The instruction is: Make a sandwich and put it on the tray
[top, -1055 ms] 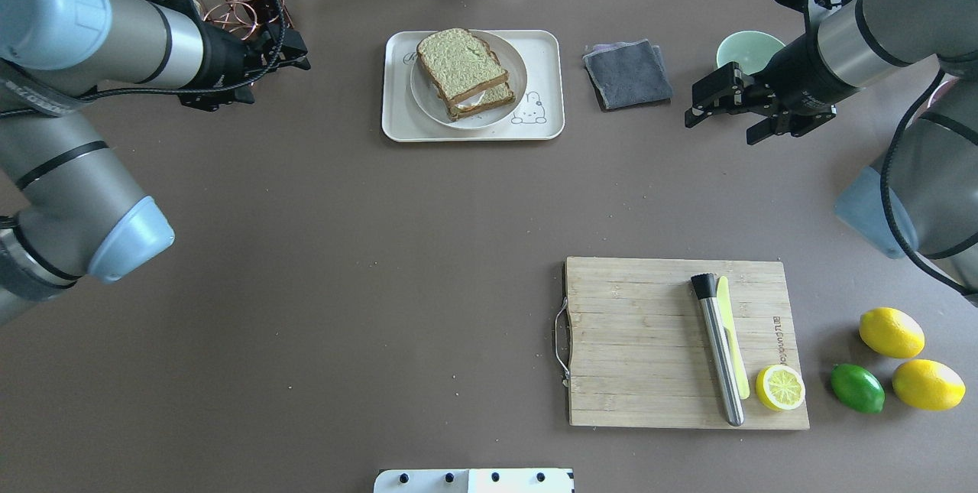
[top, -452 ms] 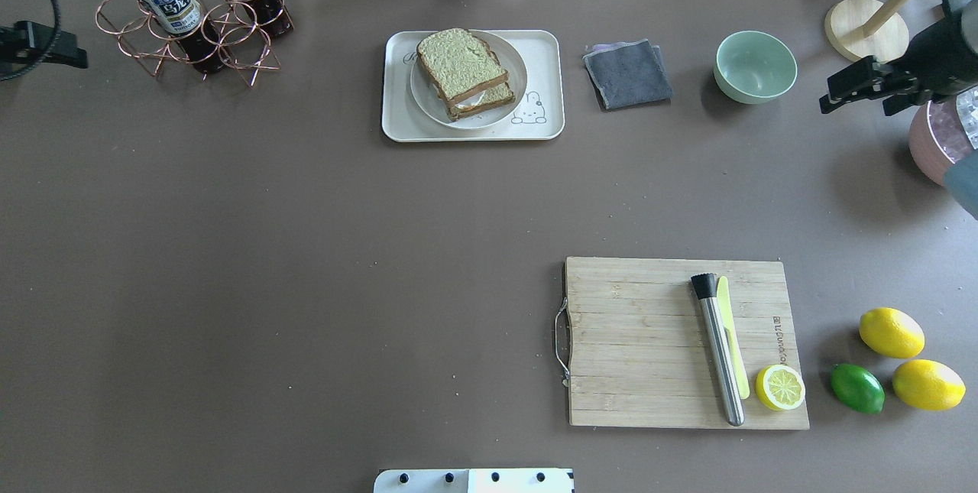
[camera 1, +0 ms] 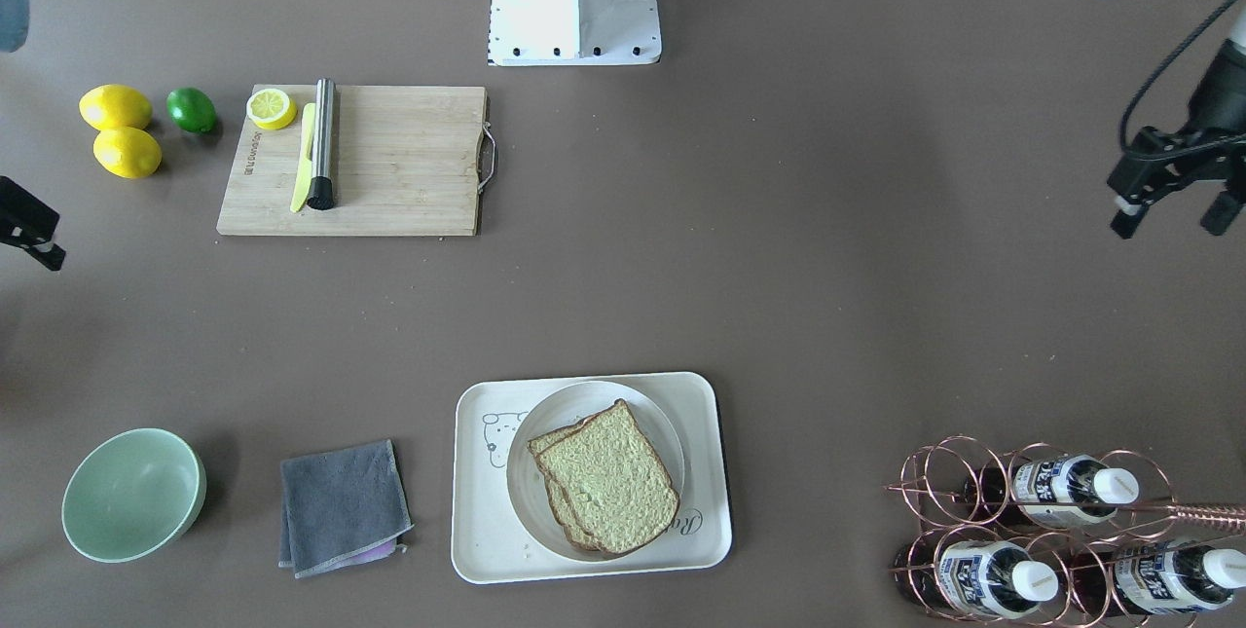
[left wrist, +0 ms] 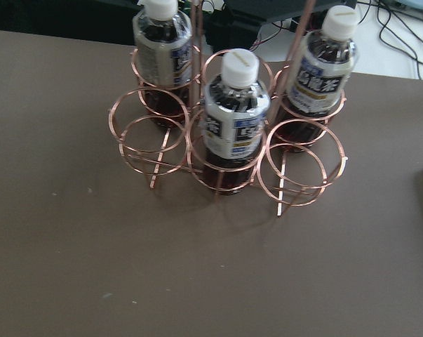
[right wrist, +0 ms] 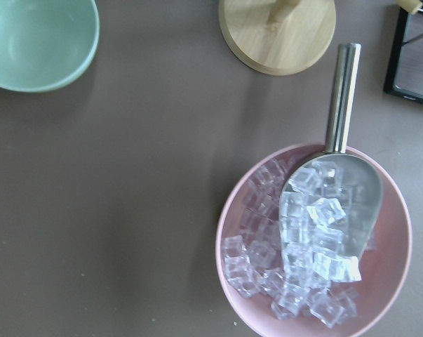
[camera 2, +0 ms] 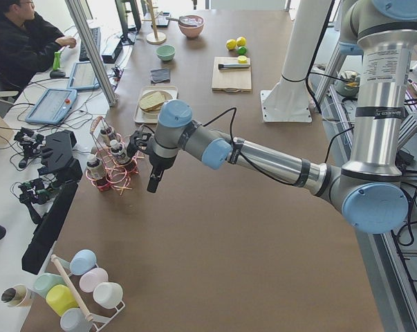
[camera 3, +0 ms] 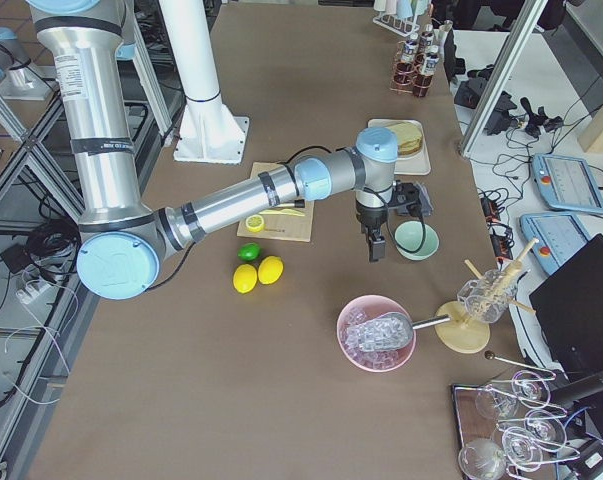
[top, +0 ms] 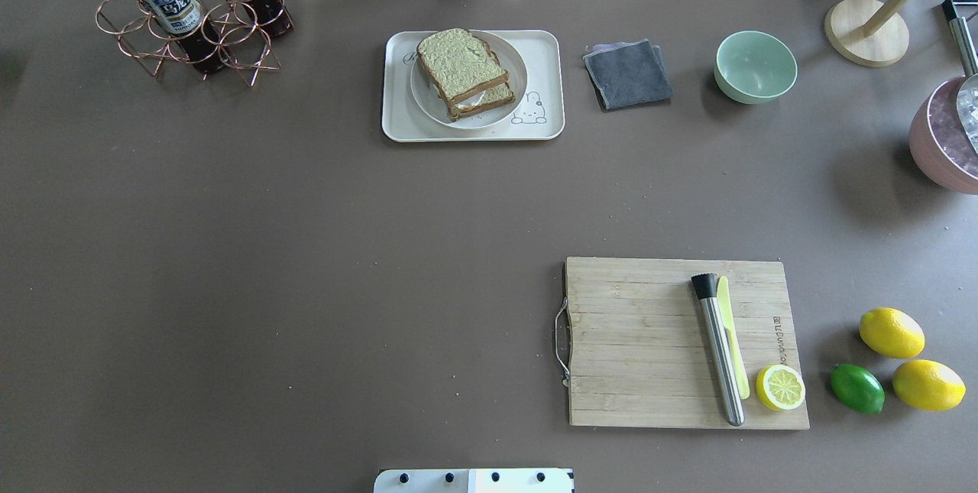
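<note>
Far centre of the table: sandwich (top: 464, 72) stacked on a round plate (top: 513, 92), and the plate sits inside the tray (top: 548, 57). Top slice is skewed over the lower one, with a white egg edge showing between them.

Tray rim is well apart from the grey cloth (top: 628, 74) to its right and the bottle rack (top: 191, 27) far left. A wide stretch of brown table (top: 306, 248) separates the tray from the cutting board (top: 649, 340), near right.

My left claw (camera 1: 1171, 214) hangs spread and holds nothing, above the table's left end on the near side of the rack.

My right claw (camera 3: 374, 245) hovers near the green bowl (top: 755, 66). Its fingers are apart.
</note>
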Motion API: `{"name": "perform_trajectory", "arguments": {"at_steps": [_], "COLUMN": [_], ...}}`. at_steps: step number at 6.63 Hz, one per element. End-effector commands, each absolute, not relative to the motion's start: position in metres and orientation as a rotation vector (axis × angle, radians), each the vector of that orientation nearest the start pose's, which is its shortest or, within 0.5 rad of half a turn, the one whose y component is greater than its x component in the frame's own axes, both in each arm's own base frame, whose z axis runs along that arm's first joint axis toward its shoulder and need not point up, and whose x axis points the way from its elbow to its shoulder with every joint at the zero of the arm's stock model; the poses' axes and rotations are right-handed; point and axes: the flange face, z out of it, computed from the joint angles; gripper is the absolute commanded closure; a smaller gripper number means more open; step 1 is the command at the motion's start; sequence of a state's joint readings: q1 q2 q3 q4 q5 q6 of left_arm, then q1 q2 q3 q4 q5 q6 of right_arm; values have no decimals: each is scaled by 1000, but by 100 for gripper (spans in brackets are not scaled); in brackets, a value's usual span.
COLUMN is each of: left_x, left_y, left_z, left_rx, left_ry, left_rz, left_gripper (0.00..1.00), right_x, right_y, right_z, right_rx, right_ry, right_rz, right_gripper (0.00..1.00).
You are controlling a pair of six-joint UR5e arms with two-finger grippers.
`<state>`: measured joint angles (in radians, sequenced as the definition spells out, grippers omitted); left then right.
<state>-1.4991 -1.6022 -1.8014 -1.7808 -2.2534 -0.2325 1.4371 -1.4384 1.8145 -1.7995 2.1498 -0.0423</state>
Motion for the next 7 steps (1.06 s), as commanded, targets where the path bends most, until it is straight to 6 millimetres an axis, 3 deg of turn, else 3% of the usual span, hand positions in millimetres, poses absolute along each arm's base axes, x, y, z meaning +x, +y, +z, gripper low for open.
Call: {"name": "perform_trajectory", "arguments": {"at_steps": [1,3,7], "left_x": [-94,-107,-106], "left_y": [-510,-494,-478], "left_z": [566,612,637], "left_rx": [266,215,172], "left_ry": [807,861,866], "left_rz": [79,55,32], "left_gripper": [2,2,2], "right_x": [75,92,105], "right_y": [-515,-486,-474], "right_z": [564,594,604], "right_rx": [68,32,26], "right_ry": [-607,-694,-710], "right_rz": [-249,-178,-139], "right_gripper": [0,0,0]}}
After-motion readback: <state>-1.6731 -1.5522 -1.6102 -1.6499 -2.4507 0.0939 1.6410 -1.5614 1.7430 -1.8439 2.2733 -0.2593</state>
